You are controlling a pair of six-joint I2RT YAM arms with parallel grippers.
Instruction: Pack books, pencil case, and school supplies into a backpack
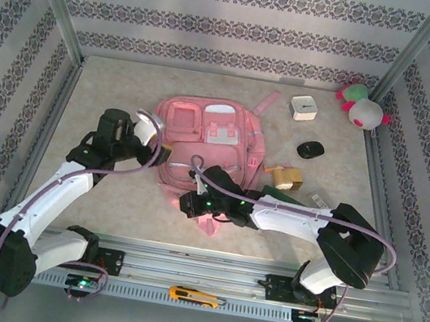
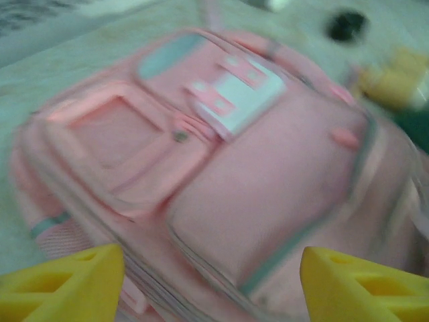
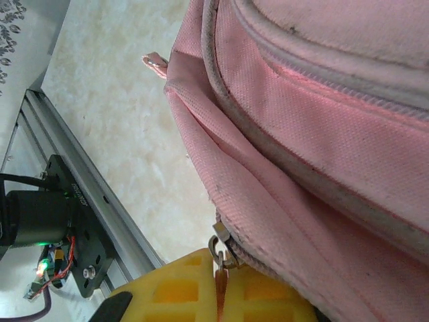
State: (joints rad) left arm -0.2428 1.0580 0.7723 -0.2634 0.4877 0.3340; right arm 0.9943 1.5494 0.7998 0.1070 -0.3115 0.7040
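Note:
The pink backpack (image 1: 209, 148) lies flat on the table, front side up, white patches showing. My right gripper (image 3: 221, 272) is at its near edge, yellow fingers shut on the pull tab of a zip (image 3: 220, 249) along the bag's side seam. In the top view this gripper (image 1: 190, 203) sits just below the bag. My left gripper (image 2: 211, 285) is open, its yellow fingertips (image 2: 67, 285) wide apart, hovering over the backpack's (image 2: 255, 181) front pocket with nothing between them. From above, the left gripper (image 1: 163, 153) is at the bag's left edge.
Right of the bag lie a white box (image 1: 303, 108), a black oval object (image 1: 310, 150), a yellow-brown tape roll (image 1: 285, 176) and a dark green flat thing (image 1: 302, 195). A pink-and-green plush toy (image 1: 362, 107) sits back right. A utility knife (image 1: 196, 297) rests on the front rail.

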